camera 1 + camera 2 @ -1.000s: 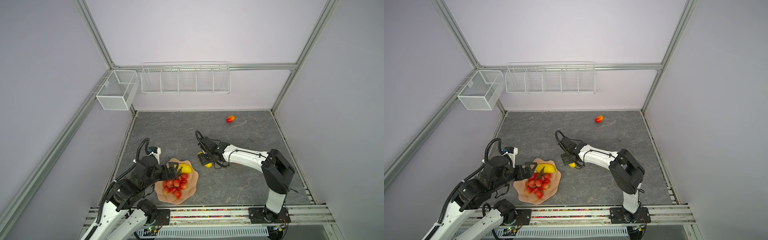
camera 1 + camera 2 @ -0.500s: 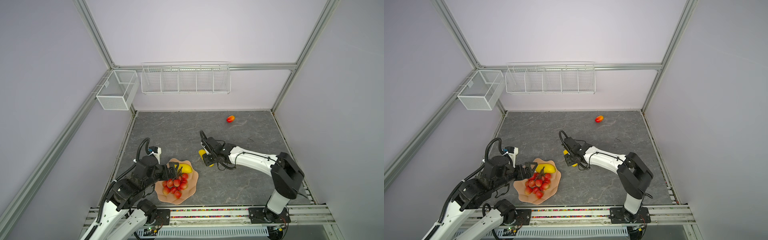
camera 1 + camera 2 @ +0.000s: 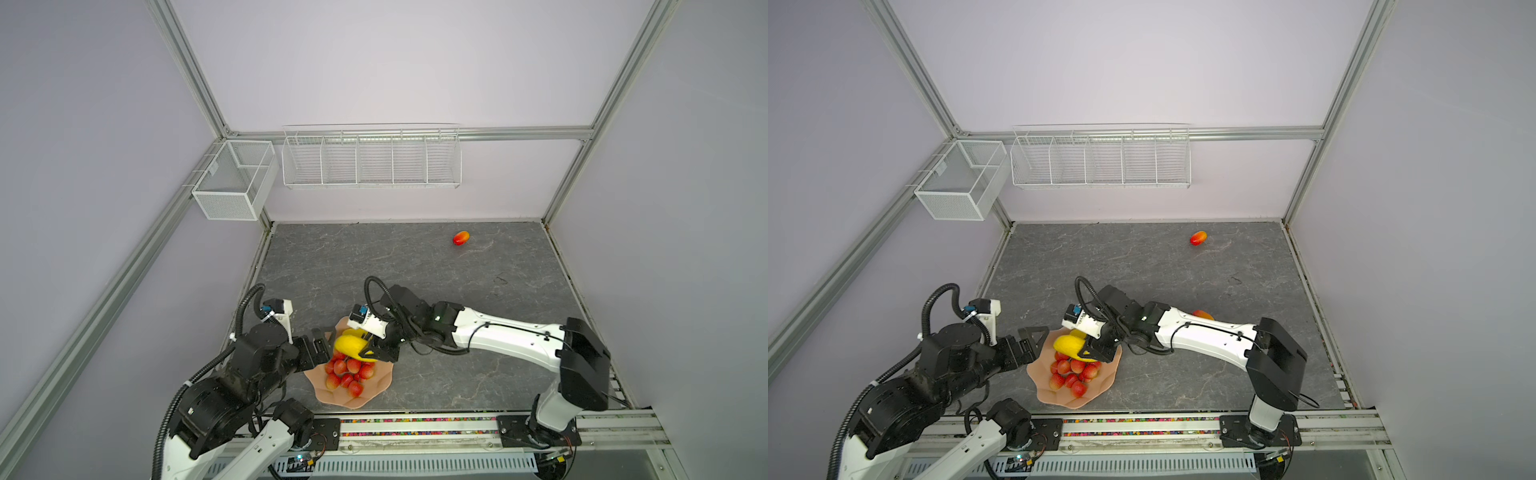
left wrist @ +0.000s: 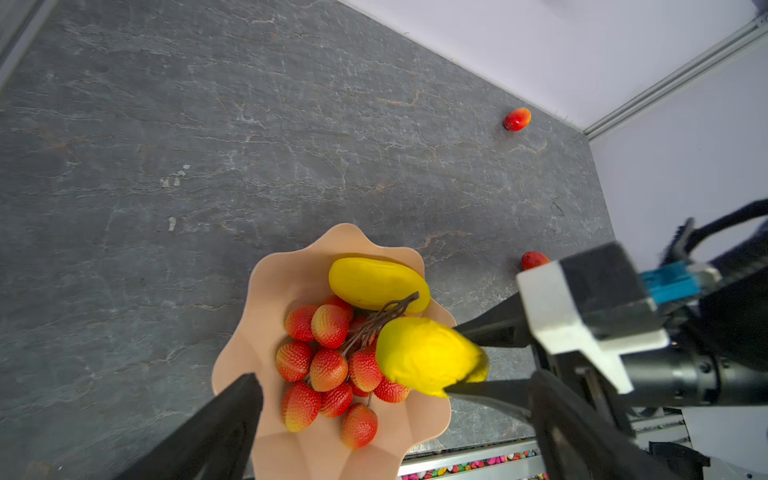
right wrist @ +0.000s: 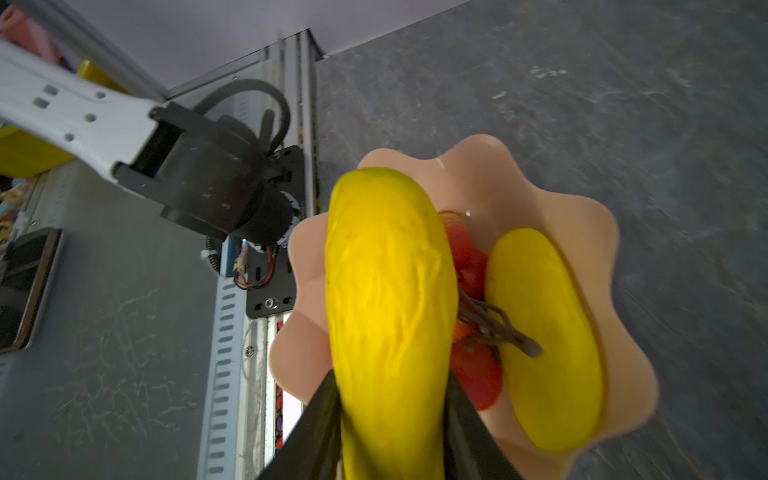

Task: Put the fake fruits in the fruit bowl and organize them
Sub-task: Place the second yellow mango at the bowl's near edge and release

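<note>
Top view: right gripper (image 3: 370,350) clamped on yellow mango (image 3: 349,345) above fruit bowl (image 3: 376,392); left gripper (image 3: 323,348) just beside the bowl.
Left wrist: left fingers (image 4: 232,411) spread wide, empty; berry bunch (image 4: 332,361) lies between them.
Right wrist: yellow mango extends past the fingertips, beside second mango (image 5: 544,340).
Risk: if released onto the berry bunch, the yellow mango is likely to roll out of the shallow bowl.

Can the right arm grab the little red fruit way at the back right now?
Probably not yet: the right gripper is shut on a yellow fruit above the bowl. The red fruit lies alone on the table, so nothing else seems to block it.
</note>
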Controlling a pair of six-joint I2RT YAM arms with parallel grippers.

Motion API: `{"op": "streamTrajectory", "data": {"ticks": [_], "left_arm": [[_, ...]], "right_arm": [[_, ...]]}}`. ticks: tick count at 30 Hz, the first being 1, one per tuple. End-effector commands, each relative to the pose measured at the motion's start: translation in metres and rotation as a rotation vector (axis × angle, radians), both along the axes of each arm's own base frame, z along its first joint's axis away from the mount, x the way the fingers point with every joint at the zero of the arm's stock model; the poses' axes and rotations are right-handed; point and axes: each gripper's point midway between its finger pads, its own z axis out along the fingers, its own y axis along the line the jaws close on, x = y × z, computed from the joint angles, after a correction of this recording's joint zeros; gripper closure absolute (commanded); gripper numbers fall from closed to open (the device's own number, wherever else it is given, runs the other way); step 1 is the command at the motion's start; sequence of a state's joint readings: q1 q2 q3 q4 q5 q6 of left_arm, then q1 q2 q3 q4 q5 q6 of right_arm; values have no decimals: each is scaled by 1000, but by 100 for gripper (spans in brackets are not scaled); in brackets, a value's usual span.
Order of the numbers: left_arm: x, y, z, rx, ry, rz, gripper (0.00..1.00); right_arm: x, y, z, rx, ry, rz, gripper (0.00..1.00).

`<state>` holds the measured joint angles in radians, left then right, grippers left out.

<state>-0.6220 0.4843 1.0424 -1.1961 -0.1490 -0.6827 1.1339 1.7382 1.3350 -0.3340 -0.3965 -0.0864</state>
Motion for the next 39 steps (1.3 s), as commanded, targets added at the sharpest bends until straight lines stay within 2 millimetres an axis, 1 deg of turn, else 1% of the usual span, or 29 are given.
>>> {"op": "streamTrajectory", "data": {"ticks": [1, 4, 10, 13, 19, 21, 24, 26, 29, 32, 34, 36, 38, 39], "left_arm": [[-14, 25, -5, 40, 25, 77, 1], [-18, 32, -7, 54, 42, 100, 1], [-22, 36, -16, 72, 87, 120, 1], [-22, 36, -16, 63, 77, 121, 1], [-25, 39, -16, 61, 74, 123, 1], [-25, 39, -16, 59, 71, 123, 1], [-26, 39, -17, 60, 70, 122, 1], [-25, 39, -17, 59, 69, 122, 1], [-23, 36, -17, 52, 63, 114, 1], [-19, 29, -16, 44, 49, 91, 1], [-14, 23, -13, 36, 27, 70, 1], [-7, 14, -12, 25, 8, 39, 1], [0, -1, -15, 11, -1, -17, 1], [4, -10, -19, 7, 5, -46, 1]], "right_arm": [[-46, 6, 0, 4, 29, 241, 61], [-58, 11, -11, -32, 33, 287, 60], [-70, 14, -36, -129, 47, 330, 59], [-68, 17, -49, -163, 40, 322, 59], [-62, 20, -61, -190, 21, 296, 56], [-60, 20, -66, -203, 16, 288, 52], [-58, 20, -68, -213, 9, 282, 43], [-56, 19, -67, -213, -1, 277, 36], [-52, 19, -59, -200, -24, 261, 30], [-40, 20, -33, -145, -40, 213, 25], [-27, 16, -12, -101, -50, 162, 21], [-9, 6, 4, -66, -52, 99, 18], [11, -13, 15, -38, -46, 23, 15], [22, -26, 17, -35, -46, -26, 14]]}}
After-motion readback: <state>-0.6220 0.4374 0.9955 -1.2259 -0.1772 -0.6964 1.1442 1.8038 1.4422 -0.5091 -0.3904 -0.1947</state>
